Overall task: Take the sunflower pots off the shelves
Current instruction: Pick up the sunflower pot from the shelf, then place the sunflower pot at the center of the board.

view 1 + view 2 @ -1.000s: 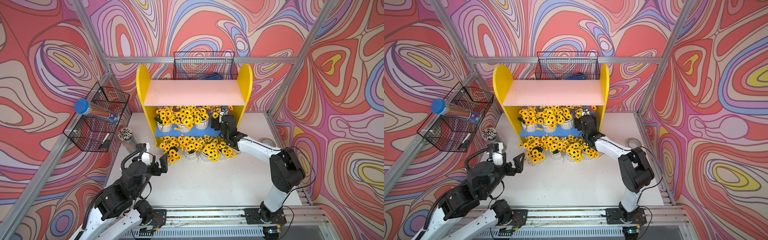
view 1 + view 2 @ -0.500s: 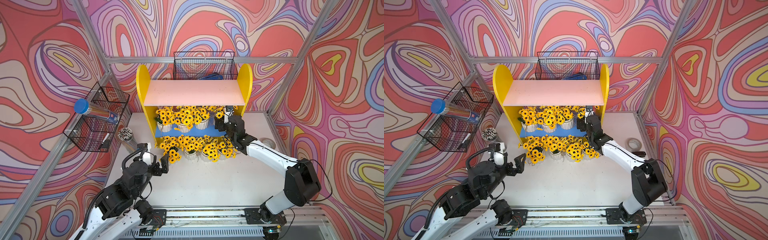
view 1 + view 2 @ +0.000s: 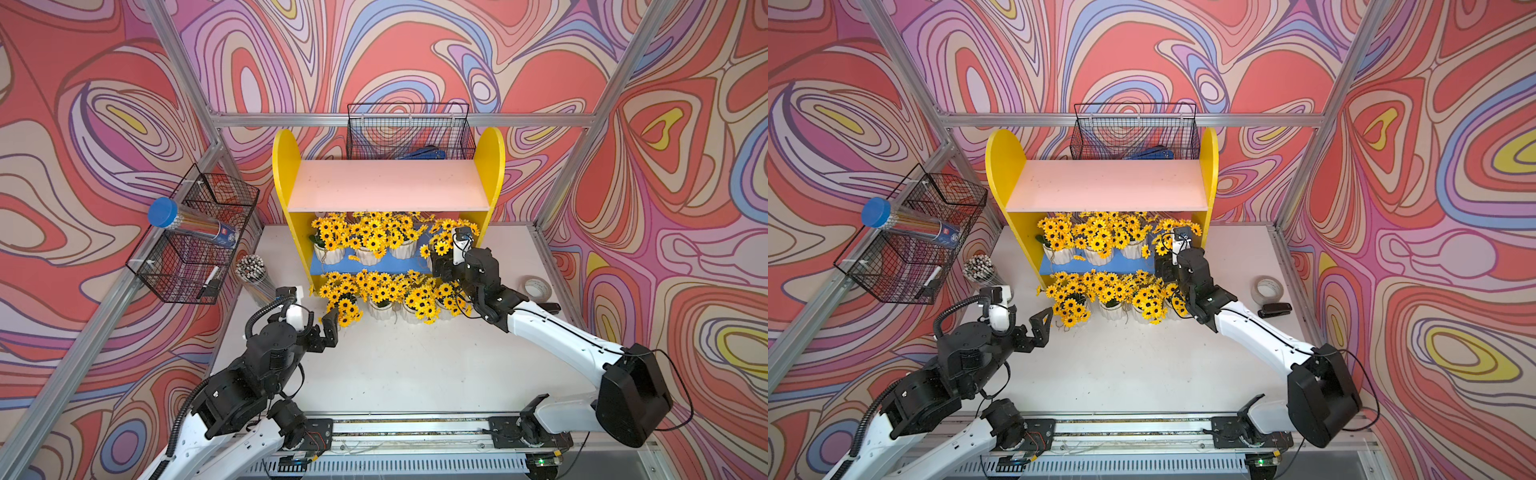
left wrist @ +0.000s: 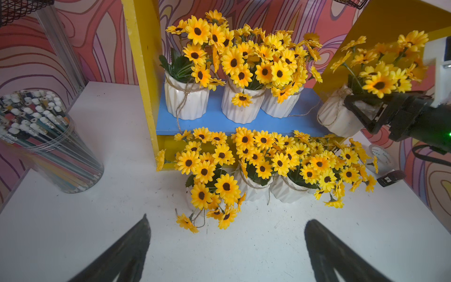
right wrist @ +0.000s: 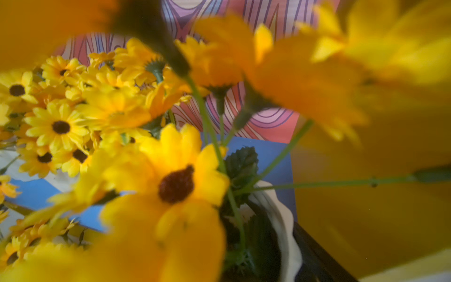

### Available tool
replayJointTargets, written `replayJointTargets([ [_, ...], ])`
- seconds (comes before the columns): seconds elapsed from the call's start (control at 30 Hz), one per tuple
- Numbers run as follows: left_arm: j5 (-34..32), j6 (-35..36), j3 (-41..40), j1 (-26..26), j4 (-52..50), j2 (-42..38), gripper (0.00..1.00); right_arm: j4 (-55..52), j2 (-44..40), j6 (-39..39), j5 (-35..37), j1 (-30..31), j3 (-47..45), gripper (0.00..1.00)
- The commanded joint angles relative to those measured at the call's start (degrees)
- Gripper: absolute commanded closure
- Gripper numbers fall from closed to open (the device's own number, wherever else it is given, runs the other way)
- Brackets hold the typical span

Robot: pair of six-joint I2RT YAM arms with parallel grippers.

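The yellow shelves [image 3: 286, 166] have a bare pink upper board [image 3: 388, 191] and a blue lower board [image 4: 214, 119]. Three sunflower pots [image 4: 186, 102] [image 4: 241, 105] [image 4: 280, 105] stand on the blue board. Several more pots [image 4: 256, 188] stand on the white table along the unit's front. My right gripper [image 3: 442, 266] is shut on one twine-tied pot [image 4: 339, 117], holding it tilted just off the blue board's right end; its rim [image 5: 285, 219] shows behind blurred flowers. My left gripper [image 4: 228, 219] stands open high over the table, just short of the front-left pot [image 3: 345, 307].
A clear jar of pencils [image 3: 253, 274] stands left of the shelves. A black wire basket [image 3: 195, 237] with a blue-capped tube hangs on the left frame; another basket [image 3: 409, 133] hangs behind the shelves. A tape roll [image 3: 536, 287] and black stapler [image 3: 1274, 309] lie at the right.
My right gripper has drawn back towards the front with its pot, out from the shelf's right end, the elbow swinging outward. The left arm has not moved.
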Motion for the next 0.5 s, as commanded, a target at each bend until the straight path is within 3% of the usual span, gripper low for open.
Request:
replayJointTargets([
  [0.0, -0.13, 0.11, -0.35, -0.04, -0.98, -0.06, 0.0, 1.59, -4.61, 1.71, 0.41, 1.94, -1.9, 1.0],
  [0.3, -0.27, 0.21, -0.01, -0.04, -2.48, 0.86, 0.0, -3.57, -14.92, 2.22, 0.93, 5.5, -5.78, 1.0],
  [0.47, -2.79, -0.54, 0.51, -0.06, -6.04, 0.38, 0.0, -5.44, -18.34, 3.64, -2.0, 11.75, -6.93, 1.0],
])
